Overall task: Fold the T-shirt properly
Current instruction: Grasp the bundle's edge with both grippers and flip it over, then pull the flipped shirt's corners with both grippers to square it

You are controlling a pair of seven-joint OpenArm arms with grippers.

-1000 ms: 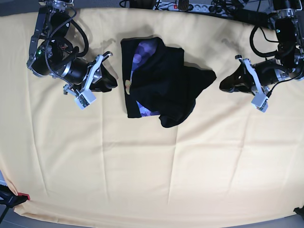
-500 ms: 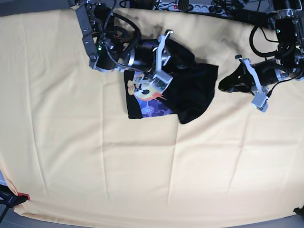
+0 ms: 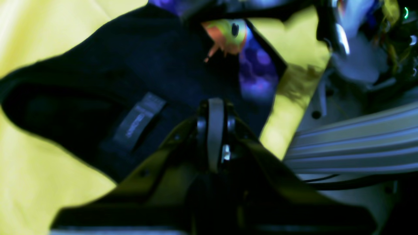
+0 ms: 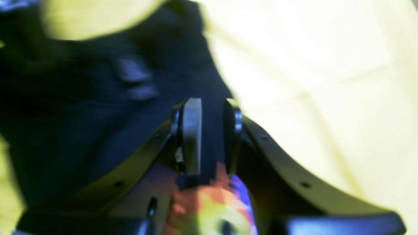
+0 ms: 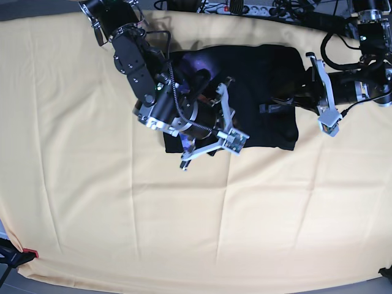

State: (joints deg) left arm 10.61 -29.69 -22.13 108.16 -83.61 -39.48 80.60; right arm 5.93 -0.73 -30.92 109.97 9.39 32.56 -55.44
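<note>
Jaws of right gripper [image 4: 209,111] empty, above the T-shirt [image 5: 269,67]; left gripper [image 3: 215,104] pressed shut at the shirt's edge, grasp unclear. Shirt spread on yellow cloth [image 5: 122,214], long axis running arm to arm, right arm directly over it.

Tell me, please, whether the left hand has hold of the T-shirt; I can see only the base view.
Observer: In the left wrist view the left hand is shut, fingers pressed together with no cloth visible between them. It is over the black T-shirt.
Operator: Thank you. And the right hand?
Observer: The right wrist view is blurred, but the black fabric seen between the fingers of the right hand lies well below them, so it pinches nothing.
Operator: Is any print showing near it?
Observer: Yes, the orange-yellow and blue print shows just behind those fingers, where the arm blocks your view.
</note>
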